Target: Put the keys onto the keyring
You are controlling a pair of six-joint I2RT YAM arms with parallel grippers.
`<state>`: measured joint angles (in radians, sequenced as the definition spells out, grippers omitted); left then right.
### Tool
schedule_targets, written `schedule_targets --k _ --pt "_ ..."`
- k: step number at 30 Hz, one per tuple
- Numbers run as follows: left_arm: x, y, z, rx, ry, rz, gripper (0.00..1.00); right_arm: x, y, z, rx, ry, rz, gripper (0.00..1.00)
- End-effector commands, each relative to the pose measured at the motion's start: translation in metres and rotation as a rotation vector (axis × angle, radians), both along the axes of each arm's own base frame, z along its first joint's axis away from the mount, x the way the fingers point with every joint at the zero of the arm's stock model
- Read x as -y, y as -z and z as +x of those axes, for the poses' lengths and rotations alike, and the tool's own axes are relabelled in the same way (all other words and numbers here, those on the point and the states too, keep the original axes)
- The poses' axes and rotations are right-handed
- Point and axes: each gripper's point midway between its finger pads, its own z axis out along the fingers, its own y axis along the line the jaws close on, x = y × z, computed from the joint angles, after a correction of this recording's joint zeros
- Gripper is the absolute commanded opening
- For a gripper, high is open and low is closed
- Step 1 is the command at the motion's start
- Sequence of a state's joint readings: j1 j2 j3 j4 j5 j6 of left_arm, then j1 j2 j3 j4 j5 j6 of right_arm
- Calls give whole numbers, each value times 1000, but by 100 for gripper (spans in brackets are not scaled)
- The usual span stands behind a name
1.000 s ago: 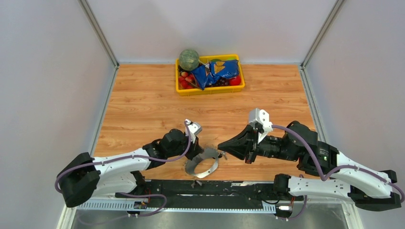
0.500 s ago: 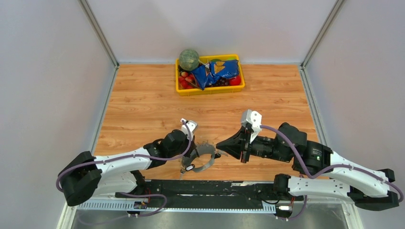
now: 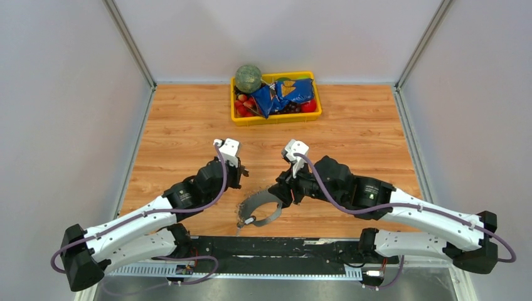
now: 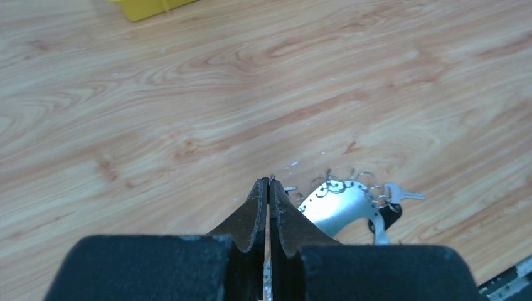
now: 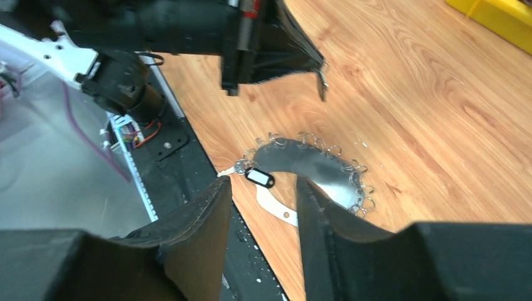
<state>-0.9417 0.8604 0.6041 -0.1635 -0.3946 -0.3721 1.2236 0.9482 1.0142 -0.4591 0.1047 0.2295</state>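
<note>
Top external view first: a wide wooden table (image 3: 175, 138) has grey walls round it. At 12 o'clock on the table sits a yellow plastic tray (image 3: 276, 119), well apart from both arms. In it are a round green melon (image 3: 248, 78) at the left end, a crumpled blue bag (image 3: 283, 94) in the middle, and small red fruits (image 3: 242, 106) tucked beside them.

At 6 o'clock, near the long black rail (image 3: 282, 246) on the table's near edge, the thin silver metal keyring (image 3: 258, 207) lies flat on the wood. It is a curved band with a fringe of little rings. A small black plastic key tag with a white label lies touching its near side. A small silver key (image 4: 401, 194) pokes out of the fringe.

The left claw (image 3: 241, 170) is at 10 o'clock from the keyring, apart from it. Its fingers are pressed together on a thin silver sliver (image 5: 323, 80). I cannot tell what the sliver is. In its own camera, the fingers hide part of the ring.

The right claw (image 3: 279, 193) is over the ring at 1 o'clock. Its fingers are spread with nothing between them. From above, its wrist hides that end of the ring.
</note>
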Motion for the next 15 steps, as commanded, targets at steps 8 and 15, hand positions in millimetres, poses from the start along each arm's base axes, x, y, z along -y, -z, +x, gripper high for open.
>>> schedule_targets --k 8,15 --pt "-49 -25 4 55 -185 41 5 -18 49 48 -166 103 -25 57" --pt "-58 -34 1 86 -182 1 3 -32 105 74 -305 187 -99 58"
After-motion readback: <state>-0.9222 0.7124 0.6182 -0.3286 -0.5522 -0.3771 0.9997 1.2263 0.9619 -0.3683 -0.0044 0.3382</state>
